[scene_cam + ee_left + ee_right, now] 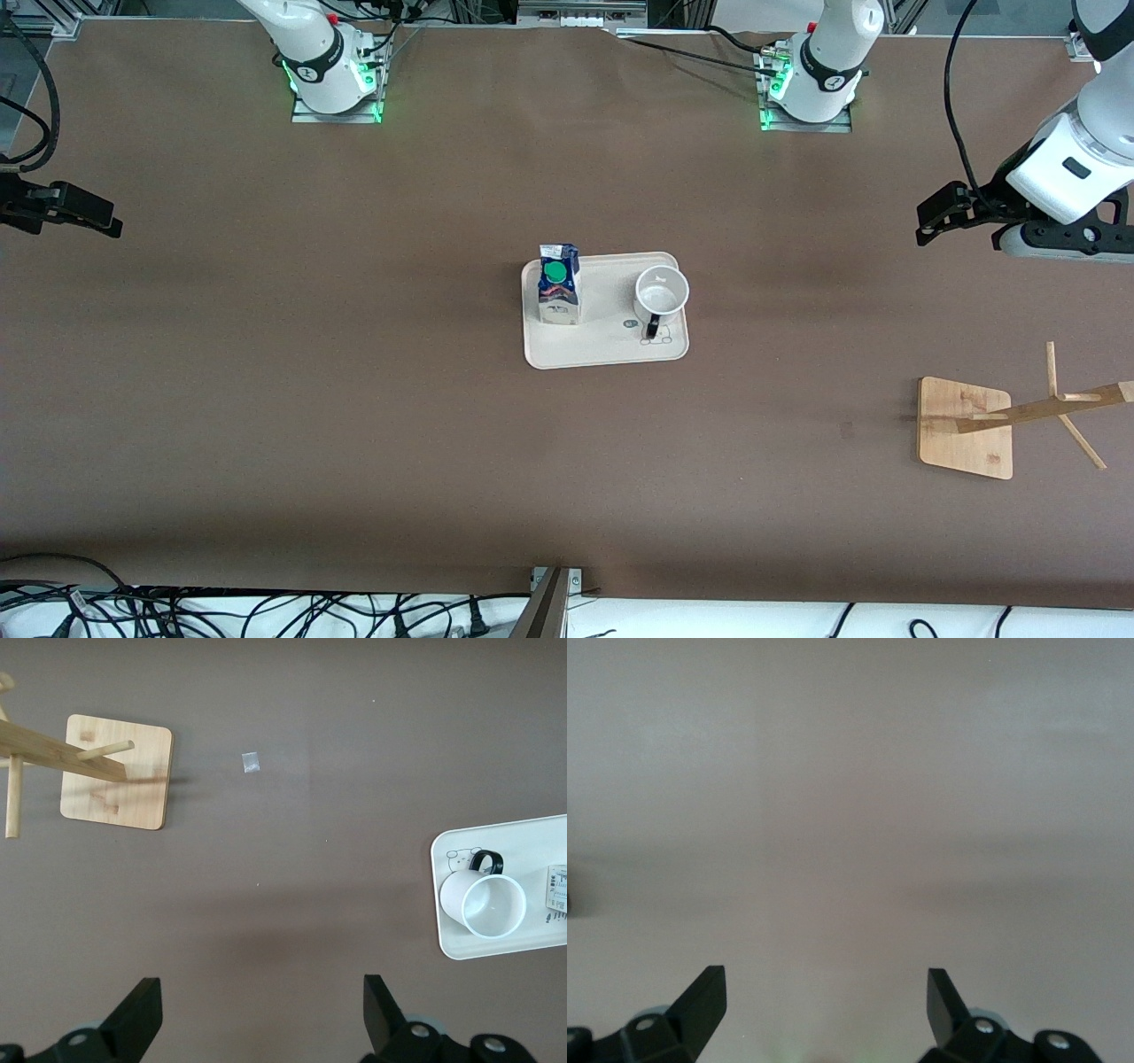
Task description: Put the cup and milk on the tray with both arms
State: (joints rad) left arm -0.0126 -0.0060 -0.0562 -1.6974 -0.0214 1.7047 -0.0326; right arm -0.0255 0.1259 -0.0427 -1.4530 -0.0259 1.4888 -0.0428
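Matt brown cloth-like covering on counter [354,399], faint creases. Tray [602,350] smooth matt cream plastic. Cup [662,290] glossy white glazed ceramic, black handle. Milk [560,297] printed paper carton, slight sheen, green plastic cap. Rack [966,427] pale unvarnished wood, visible grain. Left tool [257,1014] and right tool [824,1005] matt black plastic.

The tray [606,350] lies at the middle of the table [354,425]. On it stand the milk [559,285], at the end toward the right arm's end of the table, and the cup [661,294], at the end toward the left arm's. A wooden rack [966,427] stands near the table's edge at the left arm's end, nearer the front camera than the tray.
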